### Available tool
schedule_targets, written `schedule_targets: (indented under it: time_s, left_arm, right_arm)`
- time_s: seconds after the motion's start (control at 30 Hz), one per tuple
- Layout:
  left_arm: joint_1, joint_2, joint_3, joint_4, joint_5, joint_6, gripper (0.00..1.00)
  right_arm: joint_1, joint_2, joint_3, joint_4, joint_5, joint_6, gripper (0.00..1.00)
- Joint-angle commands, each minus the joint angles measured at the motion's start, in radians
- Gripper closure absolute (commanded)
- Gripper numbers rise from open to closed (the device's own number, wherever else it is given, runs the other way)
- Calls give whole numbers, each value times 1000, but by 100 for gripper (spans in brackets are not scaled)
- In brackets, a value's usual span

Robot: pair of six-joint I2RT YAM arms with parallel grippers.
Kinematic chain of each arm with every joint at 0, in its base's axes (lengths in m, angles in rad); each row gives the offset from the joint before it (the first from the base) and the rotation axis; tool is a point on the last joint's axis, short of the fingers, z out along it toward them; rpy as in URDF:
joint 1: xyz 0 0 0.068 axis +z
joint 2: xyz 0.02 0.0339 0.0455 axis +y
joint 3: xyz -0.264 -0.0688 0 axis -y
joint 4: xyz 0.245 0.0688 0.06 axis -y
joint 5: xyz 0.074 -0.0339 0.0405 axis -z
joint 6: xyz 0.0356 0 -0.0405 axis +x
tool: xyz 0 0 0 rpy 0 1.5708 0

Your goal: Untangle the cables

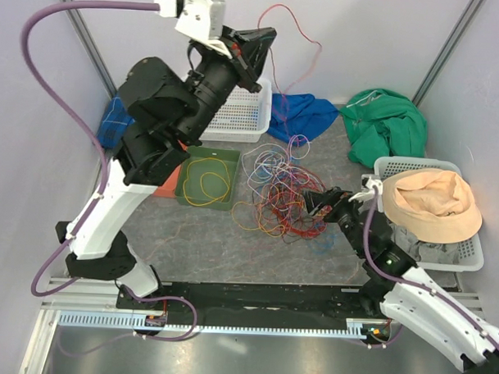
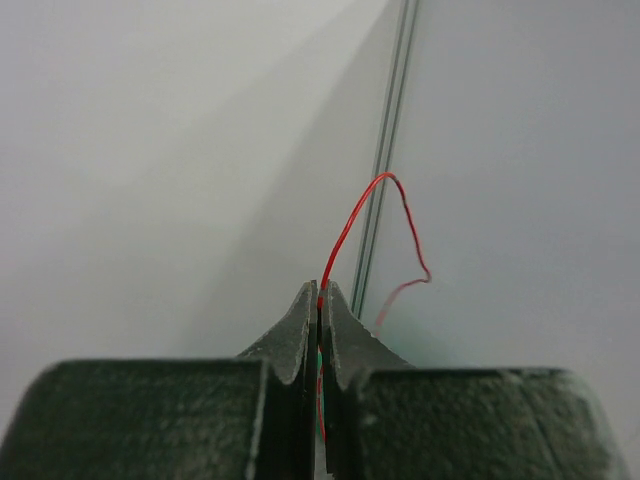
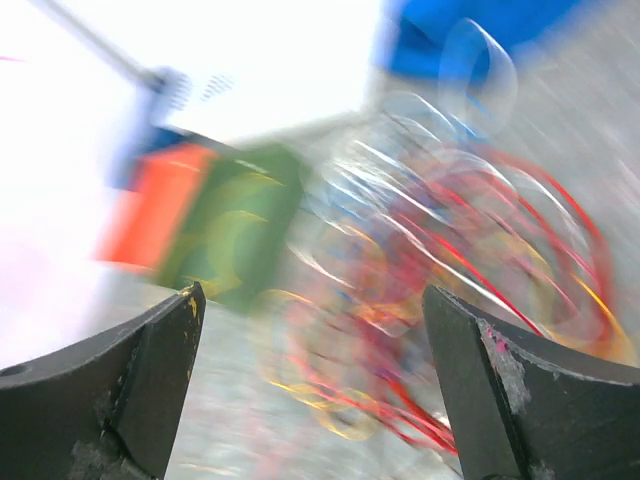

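Wrist views: left gripper (image 2: 320, 292) clamps red cable (image 2: 386, 176) | right gripper (image 3: 312, 295) agape

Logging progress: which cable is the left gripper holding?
The thin red cable, pinched in the shut left gripper and held high; the other cables lie tangled on the table.

The near edge of the worktop (image 1: 222, 256) lies bare between the arm bases, so there is open passage there. The tangled cables (image 1: 278, 192) fill the middle, with a green tray (image 1: 209, 177) just to their left. A white basket (image 1: 240, 117), blue cloth (image 1: 301, 115) and green cloth (image 1: 387, 126) crowd the far edge. A second basket (image 1: 468, 260) under a hat (image 1: 433, 206) blocks the right edge. A red cable (image 2: 340, 232), pinched in the raised left gripper (image 2: 320, 290), hangs over the far edge.
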Motion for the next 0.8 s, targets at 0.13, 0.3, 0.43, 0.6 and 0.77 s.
schedule_targets:
  time_s: [0.13,0.3,0.43,0.6,0.77]
  left_arm:
    - [1,19,8,-7,-30,49,98]
    - [0,16,7,-30,-24,28,98]
    - [1,7,1,-48,-10,5,98]
    - [0,-8,-19,-56,-5,-6,98]
    - [0,-22,-7,-67,-57,39,98]
  right_arm:
    - [3,-29,123,110,-316,-141,2]
    - [2,43,112,181,-405,-145,2]
    - [3,133,122,254,-402,-141,3]
    - [5,330,184,330,-358,-127,31]
    - [5,350,164,249,-283,-78,100]
